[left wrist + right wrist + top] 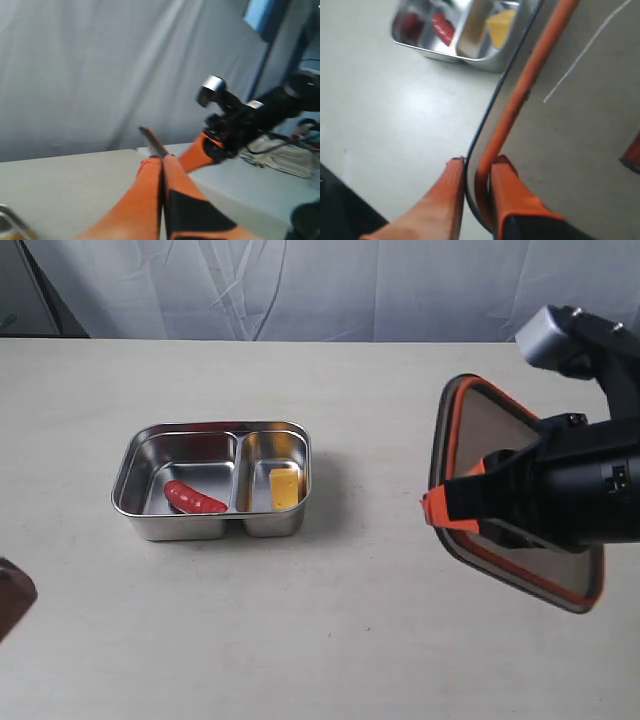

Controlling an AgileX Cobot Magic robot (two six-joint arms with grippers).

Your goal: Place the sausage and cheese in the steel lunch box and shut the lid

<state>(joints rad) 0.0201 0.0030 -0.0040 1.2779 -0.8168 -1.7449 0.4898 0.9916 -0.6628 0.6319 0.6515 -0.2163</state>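
Right gripper (437, 510) pinches edge of dark translucent orange-sealed lid (490, 430), tilted, well right of shiny steel lunch box (215, 427) holding red ribbed sausage (195, 498) and yellow cheese (285, 487). Lid looks stiff, light, slick; rim is the handhold. Left gripper (162, 159) fingers pressed together, empty.

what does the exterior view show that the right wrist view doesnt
Only the exterior view: the whole steel lunch box, the full lid held up tilted off to one side of it, the right arm and the white curtain. Only the right wrist view: the right tool close up, its orange fingers clamped either side of the lid's edge, next to the orange seal. Both: the sausage in one compartment, the cheese in the other, and the table.
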